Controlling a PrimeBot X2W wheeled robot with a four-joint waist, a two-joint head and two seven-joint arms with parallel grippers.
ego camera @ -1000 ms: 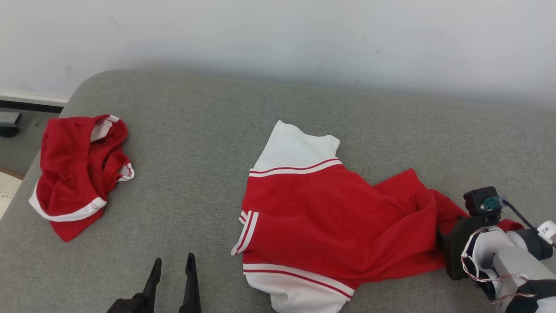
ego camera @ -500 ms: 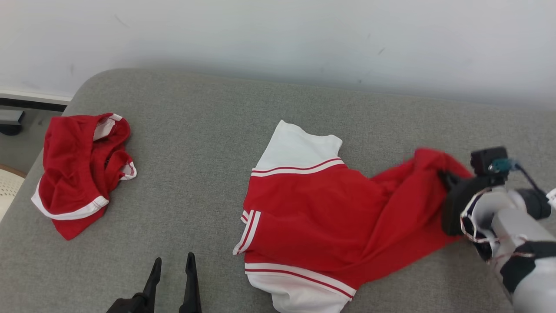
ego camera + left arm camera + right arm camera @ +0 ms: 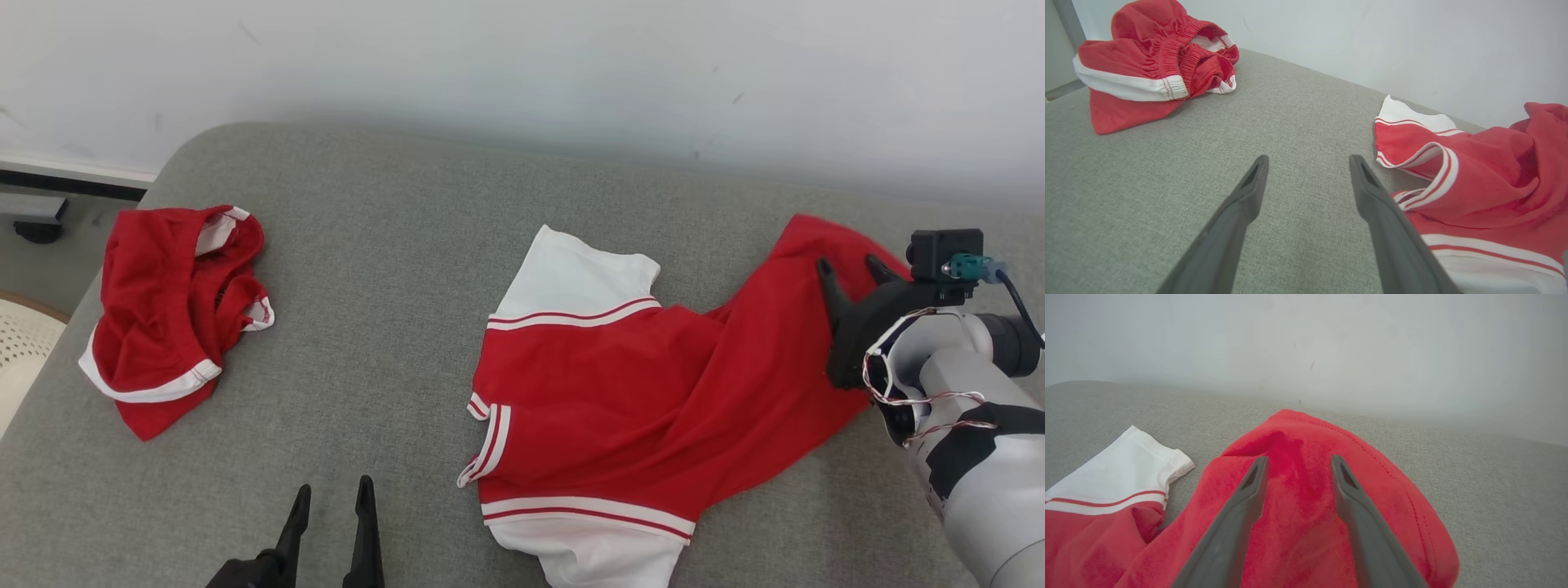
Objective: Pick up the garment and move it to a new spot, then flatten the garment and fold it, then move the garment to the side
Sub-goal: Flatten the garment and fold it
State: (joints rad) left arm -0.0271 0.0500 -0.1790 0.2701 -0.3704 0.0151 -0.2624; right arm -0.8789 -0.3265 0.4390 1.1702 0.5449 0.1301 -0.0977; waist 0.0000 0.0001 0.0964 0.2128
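Observation:
The garment [image 3: 620, 392] is a red shirt with white sleeves and striped trim, lying partly spread on the grey cushion [image 3: 367, 269]. Its red hem corner is drawn out toward the far right. My right gripper [image 3: 847, 265] rests over that corner with its fingers apart. In the right wrist view the red cloth [image 3: 1384, 490] lies under and between the right gripper [image 3: 1298, 458], not pinched. My left gripper [image 3: 333, 487] is open and holds nothing, low on the bare cushion left of the shirt. In the left wrist view the left gripper [image 3: 1308, 159] points past the striped sleeve [image 3: 1486, 179].
A second red piece with white bands [image 3: 163, 318] lies crumpled at the cushion's left end, also in the left wrist view [image 3: 1143, 69]. A pale wall runs along the cushion's far edge. Floor and a white perforated object [image 3: 20, 343] show beyond the left edge.
My right gripper has carried the red hem corner away from me, stretching the shirt, then spread its fingers. The head camera shifted slightly. The left gripper stayed put.

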